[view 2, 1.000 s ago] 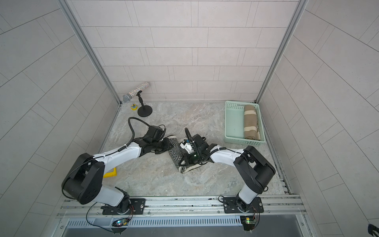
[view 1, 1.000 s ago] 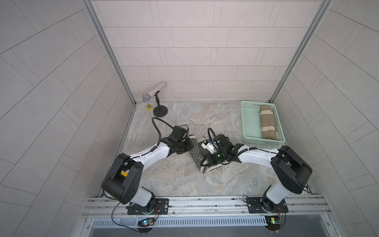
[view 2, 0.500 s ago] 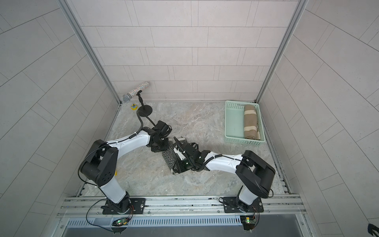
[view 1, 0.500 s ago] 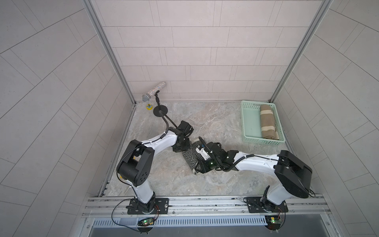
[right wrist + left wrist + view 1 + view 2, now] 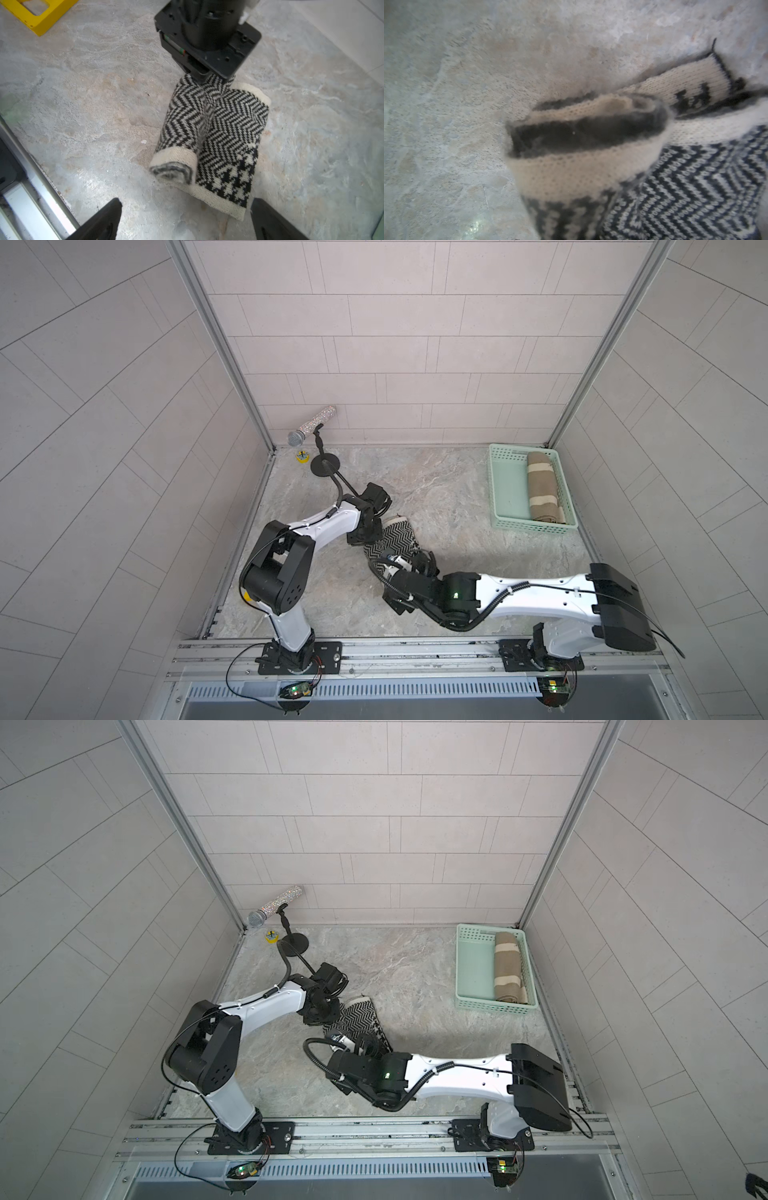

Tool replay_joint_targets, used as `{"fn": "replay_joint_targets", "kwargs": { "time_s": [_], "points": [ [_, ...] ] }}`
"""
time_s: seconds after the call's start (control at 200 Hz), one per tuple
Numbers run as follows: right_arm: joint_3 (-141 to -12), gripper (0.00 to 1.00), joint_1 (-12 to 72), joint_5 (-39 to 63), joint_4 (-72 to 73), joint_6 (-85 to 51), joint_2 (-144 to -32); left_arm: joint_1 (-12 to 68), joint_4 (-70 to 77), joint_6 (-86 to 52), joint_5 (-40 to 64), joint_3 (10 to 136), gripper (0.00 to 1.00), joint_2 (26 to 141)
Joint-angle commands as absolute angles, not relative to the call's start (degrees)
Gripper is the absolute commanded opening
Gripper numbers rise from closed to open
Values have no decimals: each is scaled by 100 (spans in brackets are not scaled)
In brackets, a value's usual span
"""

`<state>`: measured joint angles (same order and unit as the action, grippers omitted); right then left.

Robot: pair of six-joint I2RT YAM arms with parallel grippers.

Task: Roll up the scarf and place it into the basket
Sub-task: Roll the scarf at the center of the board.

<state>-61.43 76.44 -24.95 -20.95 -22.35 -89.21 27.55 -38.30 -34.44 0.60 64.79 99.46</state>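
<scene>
A black-and-white zigzag knit scarf (image 5: 395, 537) (image 5: 357, 1017) lies half rolled in the middle of the table. Its rolled part (image 5: 176, 133) rests on the flat part (image 5: 234, 128). My left gripper (image 5: 365, 533) (image 5: 205, 75) is shut on the roll's far end. The left wrist view shows that end (image 5: 587, 166) close up, with no fingers visible. My right gripper (image 5: 187, 207) stands open just short of the scarf's cream near edge, with nothing between its fingers (image 5: 112, 214). The mint-green basket (image 5: 498, 489) (image 5: 467, 969) sits at the far right.
A brown roll with cream stripes (image 5: 542, 489) lies in the basket. A glittery microphone (image 5: 313, 427) on a black stand (image 5: 326, 466) is at the far left corner, with a small yellow disc (image 5: 302, 456) beside it. A yellow frame (image 5: 39, 16) lies near the left wall.
My right gripper has opened, let go of the scarf's near end and backed off toward the front. My left gripper stays shut on the far end.
</scene>
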Motion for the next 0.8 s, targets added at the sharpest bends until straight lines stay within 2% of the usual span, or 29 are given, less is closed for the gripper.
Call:
{"fn": "replay_joint_targets", "kwargs": {
  "time_s": [0.0,0.14,0.25,0.325,0.4,0.43,0.48,0.505,0.545,0.591,0.636,0.796],
  "points": [
    [-6457,100,7712,-3431,-2281,-1787,-9498,2780,-4254,-3359,-132,6487,0,10037],
    [-6870,100,7723,-3665,-2188,-1492,-10250,2786,-4212,-3366,-48,6420,0,10000],
    [-7046,95,7650,-3711,-2197,-1555,-10684,2786,-4184,-3385,6,6386,0,9931],
    [-7049,80,7537,-3477,-2197,-1734,-10848,2791,-4138,-3398,101,6372,0,9861],
    [-7003,54,7455,-3229,-2215,-1923,-10873,2779,-4088,-3442,202,6363,0,9758],
    [-6957,45,7444,-3147,-2223,-2006,-10849,2780,-4087,-3452,224,6363,11,9705],
    [-6869,21,7402,-2989,-2224,-2141,-10775,2764,-4112,-3468,212,6380,34,9599],
    [-6812,12,7388,-2905,-2224,-2219,-10733,2752,-4129,-3475,211,6403,40,9528],
    [-6712,5,7345,-2731,-2204,-2347,-10645,2726,-4139,-3476,218,6423,45,9401],
    [-6590,0,7277,-2500,-2153,-2493,-10526,2675,-4151,-3518,233,6444,47,9233],
    [-6417,0,7193,-2206,-2024,-2630,-10386,2585,-4149,-3570,275,6466,48,9045],
    [-5515,0,6571,-572,-1136,-3319,-9677,2336,-3956,-3602,308,6391,77,8142]
  ]
}}
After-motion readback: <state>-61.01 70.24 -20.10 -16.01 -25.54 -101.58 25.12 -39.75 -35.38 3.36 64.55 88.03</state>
